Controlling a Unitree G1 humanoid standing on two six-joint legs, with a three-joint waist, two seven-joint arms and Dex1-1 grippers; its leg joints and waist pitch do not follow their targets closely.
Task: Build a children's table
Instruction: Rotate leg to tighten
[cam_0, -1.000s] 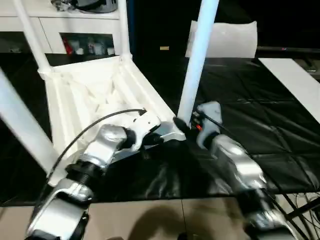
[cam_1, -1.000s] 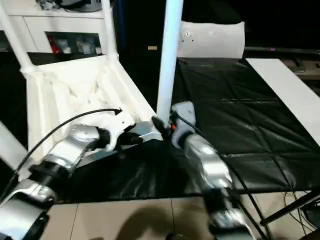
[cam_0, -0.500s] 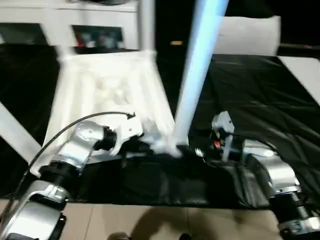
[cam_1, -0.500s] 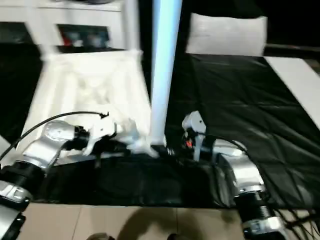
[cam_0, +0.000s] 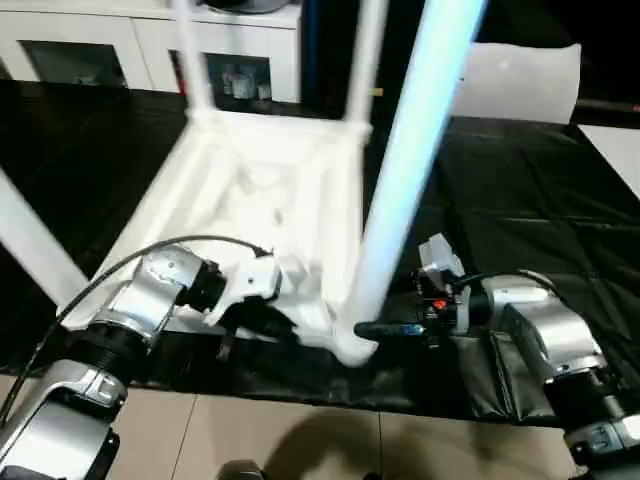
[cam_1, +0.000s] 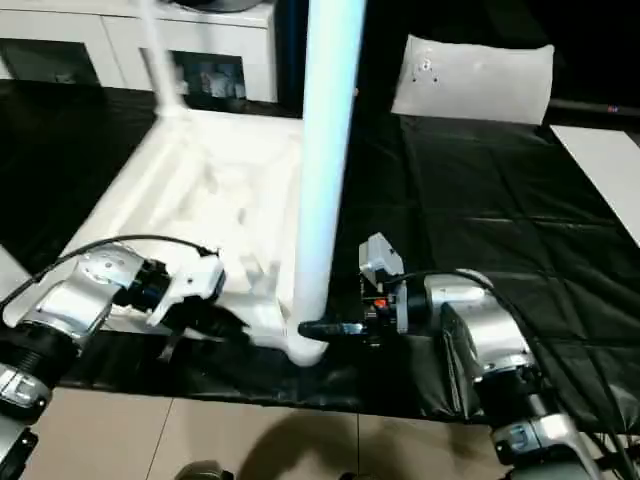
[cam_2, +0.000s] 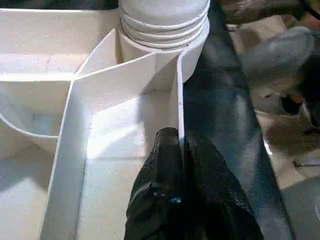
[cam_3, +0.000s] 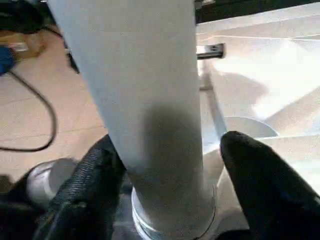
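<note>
Progress is looking well advanced in the head views: the small all-white plastic children's table (cam_0: 270, 200) is lying upside down on the black-covered counter (cam_0: 520, 210), ribbed underside up, near its front edge, with tapered white legs rising from the two far corners, the near-left corner and the near-right corner. All four legs seem to be standing in their sockets, so what is left, in my judgement, is seating the near-right leg (cam_0: 405, 190) firmly and turning the table upright. The left gripper (cam_0: 262, 318) is reaching to the near rim of the top; the right gripper (cam_0: 375, 329) is coming in from the right at the foot of that leg. Beyond the counter, a white cabinet with glass doors (cam_0: 110, 50) is holding small items too blurred to name.

In the left wrist view, the left gripper's black fingers (cam_2: 167, 165) are closed, pinching the thin white side wall of the tabletop just beside the round corner socket (cam_2: 165, 37), where the leg's ringed base is sitting.

In the right wrist view, the right gripper's fingers (cam_3: 250, 170) are standing apart on either side of the leg, just above its collar; whether they are pressing it, I cannot tell.
</note>
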